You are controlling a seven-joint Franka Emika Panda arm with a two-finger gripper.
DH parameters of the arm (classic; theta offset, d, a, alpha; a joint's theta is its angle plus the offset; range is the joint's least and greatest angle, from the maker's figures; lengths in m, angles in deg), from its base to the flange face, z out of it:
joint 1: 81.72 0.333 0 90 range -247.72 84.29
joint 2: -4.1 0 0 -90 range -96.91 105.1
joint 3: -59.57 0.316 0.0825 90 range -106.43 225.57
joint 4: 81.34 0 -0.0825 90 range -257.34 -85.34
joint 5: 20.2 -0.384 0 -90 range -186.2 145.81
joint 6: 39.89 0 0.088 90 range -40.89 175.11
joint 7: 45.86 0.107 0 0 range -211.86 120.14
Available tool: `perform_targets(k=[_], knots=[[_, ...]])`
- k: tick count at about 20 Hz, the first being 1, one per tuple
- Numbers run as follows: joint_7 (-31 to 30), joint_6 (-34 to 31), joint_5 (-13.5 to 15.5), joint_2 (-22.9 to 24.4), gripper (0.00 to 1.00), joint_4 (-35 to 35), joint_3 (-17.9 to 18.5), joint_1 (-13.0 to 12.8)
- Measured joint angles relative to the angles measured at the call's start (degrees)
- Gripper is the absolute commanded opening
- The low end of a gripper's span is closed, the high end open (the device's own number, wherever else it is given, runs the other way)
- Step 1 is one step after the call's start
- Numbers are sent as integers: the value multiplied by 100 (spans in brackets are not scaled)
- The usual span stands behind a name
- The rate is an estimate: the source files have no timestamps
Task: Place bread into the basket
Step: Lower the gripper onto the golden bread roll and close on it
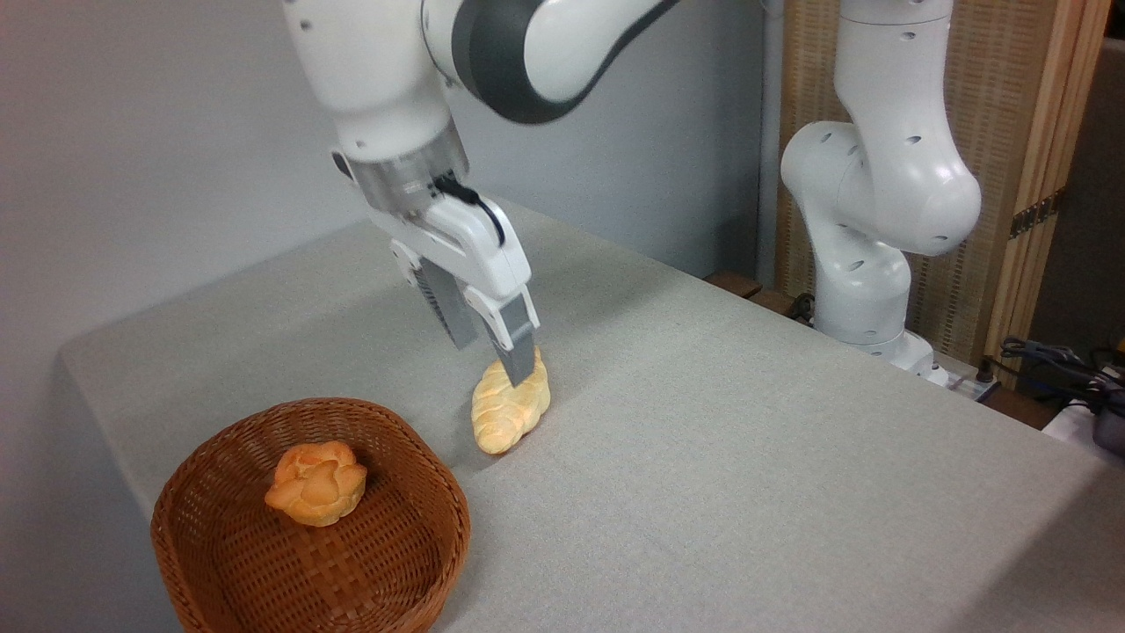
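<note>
Now we are holding our parted fingers [499, 356] over the far end of the pale golden braided loaf [509, 404], whose long axis is running near-left to far-right on the counter [747, 457].

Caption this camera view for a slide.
Gripper tilted over braided loaf on the table; wicker basket holds a bun.

The bread [510, 407] is seen lying on the grey table [747, 457], just right of the basket [422, 563], in which a small orange bun [315, 483] is held. The gripper [501, 360] is tilted over the loaf's far end, one finger [518, 350] overlapping it; whether the loaf is touched, or how far the jaws are parted, cannot be told.
</note>
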Motion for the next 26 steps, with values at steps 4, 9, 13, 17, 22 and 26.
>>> perform_targets(k=[4,9,13,17,22,26], knots=[[-585,105,173,-27,100,-413,-6,-72],[-1504,726,632,-277,100,-627,-18,-221],[-1758,945,554,-497,100,-628,-29,-465],[-1758,851,59,-544,100,-628,-30,-537],[-1578,239,-929,-494,100,-627,-34,-619],[-1423,93,-976,-455,93,-627,-34,-620]])
